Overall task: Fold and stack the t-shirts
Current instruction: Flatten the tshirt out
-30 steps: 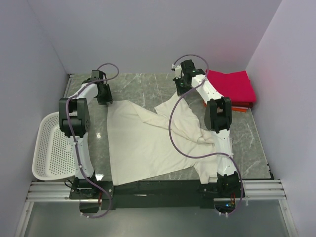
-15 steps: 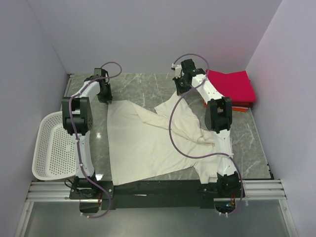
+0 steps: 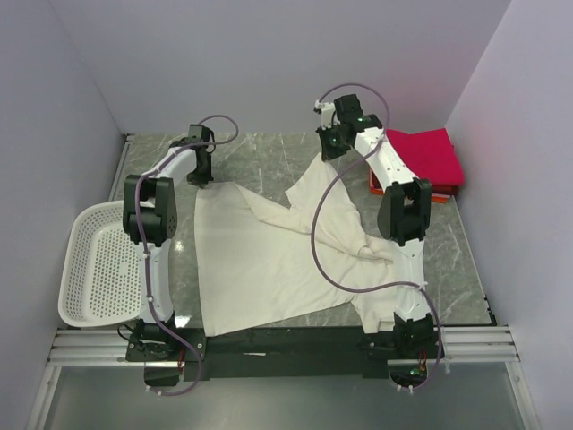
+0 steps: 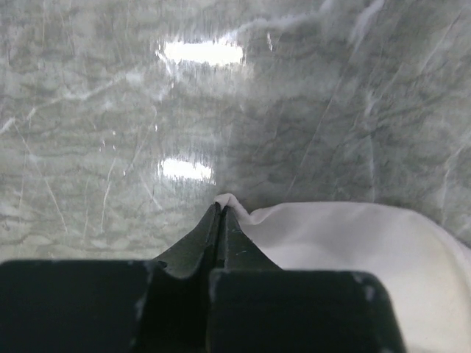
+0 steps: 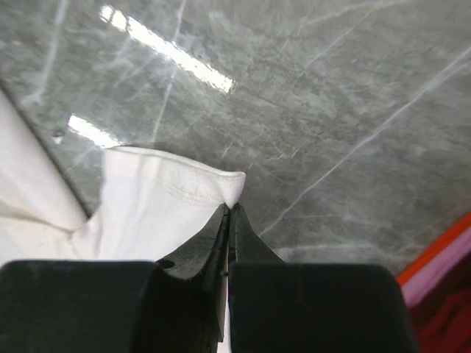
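Fingers (image 4: 208,237) of my left gripper (image 4: 221,209) are pinched tight on one far corner of the cream shirt (image 3: 260,260). My right gripper (image 5: 229,209) is clamped just as tight on the other far corner. The shirt lies rumpled across the middle of the table (image 3: 269,157), not yet folded. At the far right, a folded pink shirt (image 3: 421,152) sits on an orange one (image 3: 440,193). I judge those two done and this one barely begun.
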`<action>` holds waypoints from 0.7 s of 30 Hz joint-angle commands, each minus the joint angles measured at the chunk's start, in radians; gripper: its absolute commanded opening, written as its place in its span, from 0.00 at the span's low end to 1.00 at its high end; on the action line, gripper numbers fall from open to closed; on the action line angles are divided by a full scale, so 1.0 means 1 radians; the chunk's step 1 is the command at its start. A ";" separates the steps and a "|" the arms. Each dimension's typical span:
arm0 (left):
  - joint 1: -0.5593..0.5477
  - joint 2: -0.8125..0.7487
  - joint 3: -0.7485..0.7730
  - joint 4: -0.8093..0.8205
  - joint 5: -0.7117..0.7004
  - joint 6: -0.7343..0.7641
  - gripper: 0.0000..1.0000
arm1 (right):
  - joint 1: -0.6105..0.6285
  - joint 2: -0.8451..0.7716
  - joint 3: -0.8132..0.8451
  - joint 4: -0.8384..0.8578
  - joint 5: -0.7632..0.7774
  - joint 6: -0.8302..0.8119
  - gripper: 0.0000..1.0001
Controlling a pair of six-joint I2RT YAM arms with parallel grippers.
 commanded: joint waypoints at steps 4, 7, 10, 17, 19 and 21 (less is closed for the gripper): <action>0.009 -0.179 0.031 -0.083 -0.023 -0.004 0.00 | -0.008 -0.192 0.046 0.030 -0.016 -0.010 0.00; 0.009 -0.349 0.021 -0.011 -0.037 -0.001 0.00 | -0.008 -0.271 0.060 0.043 -0.017 -0.025 0.00; 0.010 -0.549 -0.063 0.113 -0.054 -0.004 0.00 | -0.009 -0.362 0.068 0.059 -0.014 -0.041 0.00; 0.010 -0.953 -0.170 0.309 -0.051 -0.016 0.00 | -0.008 -0.580 0.101 0.050 -0.030 -0.067 0.00; 0.009 -1.057 -0.179 0.344 -0.036 -0.030 0.00 | -0.008 -0.669 0.098 0.059 -0.028 -0.064 0.00; 0.009 -1.126 -0.191 0.376 -0.004 -0.053 0.00 | -0.008 -0.759 0.103 0.076 -0.020 -0.061 0.00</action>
